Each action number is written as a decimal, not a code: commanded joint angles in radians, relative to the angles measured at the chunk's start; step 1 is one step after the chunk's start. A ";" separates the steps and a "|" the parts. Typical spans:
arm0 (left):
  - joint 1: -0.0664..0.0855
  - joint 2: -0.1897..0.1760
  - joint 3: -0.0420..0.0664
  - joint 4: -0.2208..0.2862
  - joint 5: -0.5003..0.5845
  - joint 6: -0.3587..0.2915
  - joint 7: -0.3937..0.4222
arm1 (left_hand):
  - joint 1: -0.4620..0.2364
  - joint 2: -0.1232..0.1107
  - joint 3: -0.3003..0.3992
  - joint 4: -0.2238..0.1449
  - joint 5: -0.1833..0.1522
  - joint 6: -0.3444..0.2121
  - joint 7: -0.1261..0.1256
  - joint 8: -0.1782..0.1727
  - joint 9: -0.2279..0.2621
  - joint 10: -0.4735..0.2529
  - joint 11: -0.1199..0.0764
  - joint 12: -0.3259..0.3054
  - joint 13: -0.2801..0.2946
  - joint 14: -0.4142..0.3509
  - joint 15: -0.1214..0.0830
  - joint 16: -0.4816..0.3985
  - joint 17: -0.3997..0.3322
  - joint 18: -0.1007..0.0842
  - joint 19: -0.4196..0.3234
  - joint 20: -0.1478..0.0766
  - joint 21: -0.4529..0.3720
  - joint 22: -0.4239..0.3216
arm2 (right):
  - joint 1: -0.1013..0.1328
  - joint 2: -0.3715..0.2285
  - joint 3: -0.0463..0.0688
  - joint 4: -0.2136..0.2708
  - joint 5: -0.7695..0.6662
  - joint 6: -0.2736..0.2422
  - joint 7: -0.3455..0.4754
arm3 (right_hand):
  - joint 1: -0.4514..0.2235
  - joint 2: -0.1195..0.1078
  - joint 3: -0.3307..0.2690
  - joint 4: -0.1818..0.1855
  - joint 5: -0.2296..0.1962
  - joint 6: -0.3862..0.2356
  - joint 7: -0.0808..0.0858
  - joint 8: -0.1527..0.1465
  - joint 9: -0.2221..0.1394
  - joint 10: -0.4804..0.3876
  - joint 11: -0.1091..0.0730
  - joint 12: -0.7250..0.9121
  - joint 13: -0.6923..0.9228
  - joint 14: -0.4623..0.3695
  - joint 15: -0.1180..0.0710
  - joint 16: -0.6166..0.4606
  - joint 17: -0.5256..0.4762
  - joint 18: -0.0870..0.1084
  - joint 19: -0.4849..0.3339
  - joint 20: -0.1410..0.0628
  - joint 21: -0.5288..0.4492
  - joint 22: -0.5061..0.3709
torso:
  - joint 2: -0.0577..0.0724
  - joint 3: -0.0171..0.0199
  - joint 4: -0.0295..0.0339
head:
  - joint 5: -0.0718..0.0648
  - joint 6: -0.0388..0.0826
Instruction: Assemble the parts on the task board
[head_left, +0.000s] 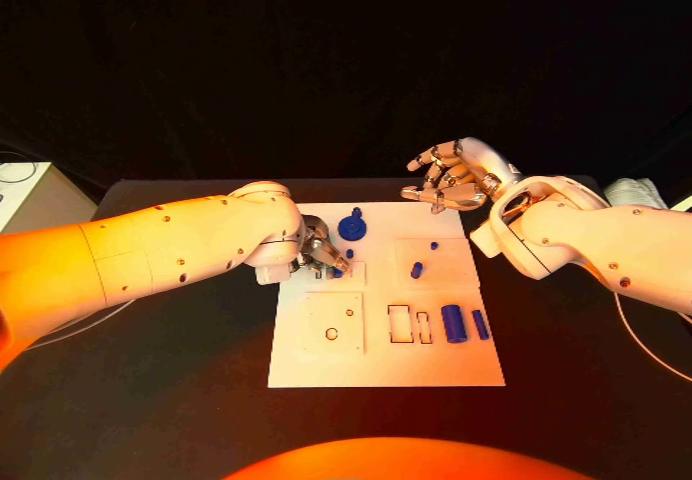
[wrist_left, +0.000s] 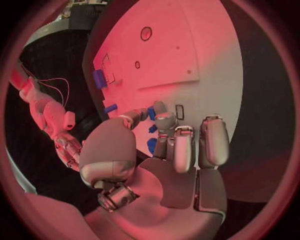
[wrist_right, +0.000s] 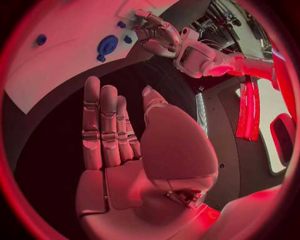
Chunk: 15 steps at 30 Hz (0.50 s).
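Observation:
The white task board (head_left: 387, 360) lies in the middle of the black table. My left hand (head_left: 317, 248) rests over its far left part and pinches a small blue part (wrist_left: 151, 114) between thumb and a finger, close to the board's surface. Just beyond that hand lies a round blue part (head_left: 353, 227), which also shows beside the left hand (wrist_right: 156, 32) as a blue disc (wrist_right: 107, 45). A short blue peg (head_left: 417, 270) stands mid-board. Two blue cylinders (head_left: 454, 323) lie at the board's right side. My right hand (head_left: 454, 175) hovers past the board's far edge with fingers spread, holding nothing.
A square plate with two round holes (head_left: 332, 322) and two narrow slots (head_left: 401, 323) mark the board's near half. A pale box (head_left: 36, 195) stands at the table's far left, a crumpled white thing (head_left: 635, 190) at the far right.

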 joint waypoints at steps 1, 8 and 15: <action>-0.007 -0.002 -0.004 0.000 -0.003 0.015 -0.007 | 0.015 -0.004 -0.019 0.014 -0.025 0.003 0.003 -0.006 -0.001 -0.002 0.002 -0.001 -0.003 0.106 -0.008 0.004 0.263 -0.018 0.005 0.001 -0.005 0.000 | -0.001 -0.001 0.000 0.001 -0.004 0.009 0.009 | -0.011 0.005 -0.024 0.001 -0.003 -0.005 0.006 0.008 -0.001 -0.007 0.001 0.007 -0.003 0.007 0.001 -0.011 0.004 0.012 0.006 0.000 -0.012 -0.008 | -0.001 0.0000 0.0003 | -0.001 0.000; -0.007 -0.016 -0.002 0.010 -0.012 0.003 -0.006 | 0.030 -0.008 -0.042 0.037 -0.057 0.003 0.004 -0.005 0.001 -0.003 0.002 -0.002 -0.006 0.106 -0.008 0.004 0.263 -0.018 0.004 0.001 -0.006 0.000 | -0.002 -0.002 0.000 0.000 -0.004 0.005 0.009 | -0.024 0.014 -0.072 0.002 0.000 -0.009 0.009 0.010 -0.004 -0.017 0.004 0.013 -0.011 0.006 0.004 -0.035 0.012 0.011 0.008 0.003 -0.028 -0.026 | -0.001 0.0002 0.0006 | -0.003 0.003; -0.006 -0.037 0.026 0.031 -0.016 -0.011 -0.004 | 0.043 -0.018 -0.067 0.064 -0.085 -0.003 0.006 -0.006 0.003 -0.010 0.004 -0.007 -0.015 0.106 -0.007 0.004 0.263 -0.017 0.003 0.001 -0.008 -0.002 | -0.003 -0.002 0.000 -0.004 -0.004 0.000 0.009 | -0.031 0.020 -0.101 0.003 0.009 -0.015 0.013 0.013 -0.006 -0.031 0.008 0.011 -0.023 -0.001 0.009 -0.065 0.016 0.011 0.003 0.008 -0.047 -0.045 | -0.002 0.0007 0.0007 | -0.005 0.007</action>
